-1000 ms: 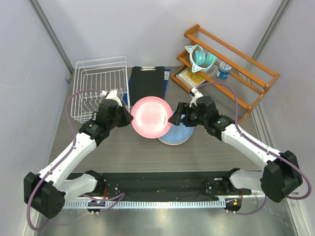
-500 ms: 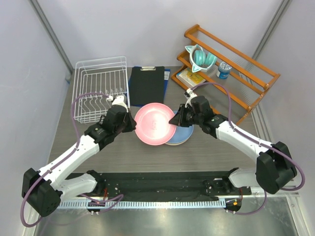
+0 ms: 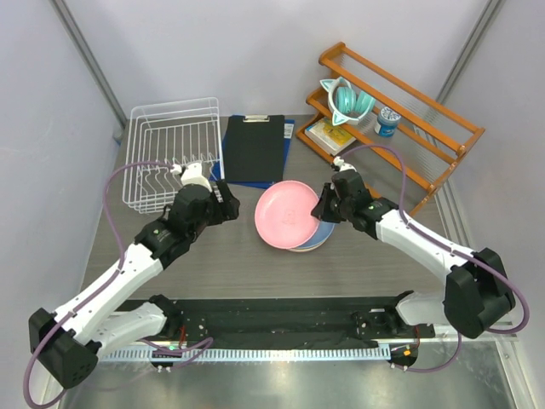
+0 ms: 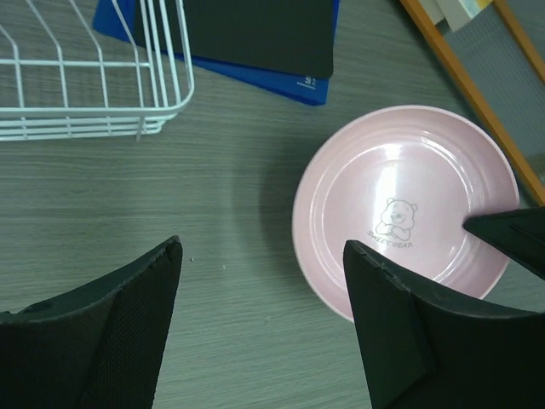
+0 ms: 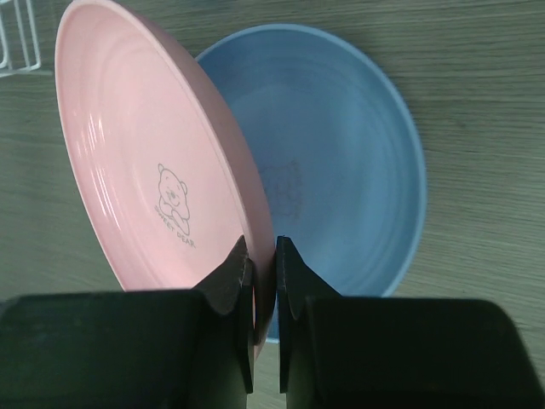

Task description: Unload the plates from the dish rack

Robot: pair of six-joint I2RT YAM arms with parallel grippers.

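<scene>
At the upper left of the top view the dish rack (image 3: 174, 123) shows no plate among its prongs. Just right of it, the left gripper (image 4: 262, 256) has let go of the pink plate (image 3: 288, 213) it pinched a second ago, and its jaws now stand wide and empty. At centre, the plate has shifted right and hangs tilted over the blue plate (image 5: 341, 162) lying on the table. The right gripper (image 5: 260, 256), open before, is now clamped on its right rim. The handover looks complete; only setting down remains.

Glossy pink plate (image 4: 400, 213), probably plastic; dish rack (image 4: 85, 122) coated wire
</scene>
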